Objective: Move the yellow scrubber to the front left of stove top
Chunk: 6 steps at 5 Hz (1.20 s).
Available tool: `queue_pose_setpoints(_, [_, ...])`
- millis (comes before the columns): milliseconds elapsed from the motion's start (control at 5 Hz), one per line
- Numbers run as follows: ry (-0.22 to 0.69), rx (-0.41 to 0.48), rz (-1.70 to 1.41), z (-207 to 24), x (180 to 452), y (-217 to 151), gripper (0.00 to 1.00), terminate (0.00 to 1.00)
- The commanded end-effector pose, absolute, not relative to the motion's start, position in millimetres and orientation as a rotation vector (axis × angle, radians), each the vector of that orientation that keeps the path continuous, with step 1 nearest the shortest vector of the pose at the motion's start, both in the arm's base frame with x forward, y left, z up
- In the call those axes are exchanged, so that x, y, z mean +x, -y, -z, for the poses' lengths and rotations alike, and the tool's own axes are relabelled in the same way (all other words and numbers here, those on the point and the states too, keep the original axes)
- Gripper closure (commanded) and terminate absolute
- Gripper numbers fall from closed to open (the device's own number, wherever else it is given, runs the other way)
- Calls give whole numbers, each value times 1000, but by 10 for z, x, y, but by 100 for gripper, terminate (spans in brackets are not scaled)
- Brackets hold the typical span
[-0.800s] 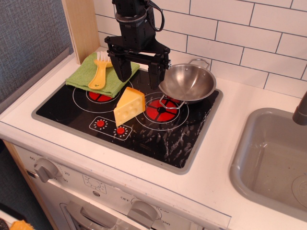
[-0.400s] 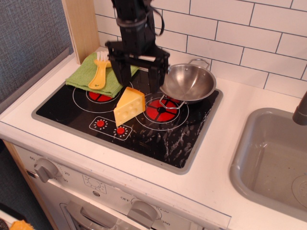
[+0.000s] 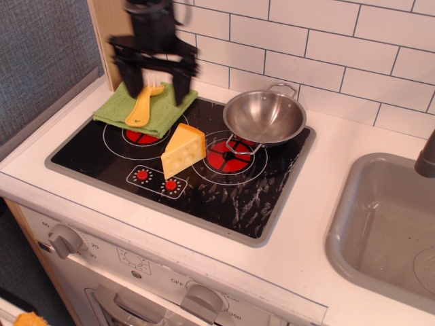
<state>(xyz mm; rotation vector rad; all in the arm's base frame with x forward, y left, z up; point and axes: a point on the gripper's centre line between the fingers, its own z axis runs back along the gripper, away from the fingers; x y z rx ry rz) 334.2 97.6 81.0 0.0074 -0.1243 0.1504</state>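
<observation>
Basically the gripper, blurred, jaws wide apart and empty, hangs right over the yellow scrubber, which lies on the green cloth at the stove top's back-left, bristles away, handle pointing toward the front.

Glossy stove top, shiny metal pan

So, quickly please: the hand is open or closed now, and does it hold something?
Hand: open, holding nothing, above the yellow scrubber.
</observation>
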Motion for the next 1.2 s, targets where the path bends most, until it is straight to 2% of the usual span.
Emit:
queue_pose_setpoints(0, [176,29,-270,-886,3509,-1462,0,0])
queue_pose_setpoints(400, [147,-11,-304,-634,3803,-1500,0,0])
queue_pose_setpoints(1000, [143,-7,-365,-465,3914,-1533,0,0])
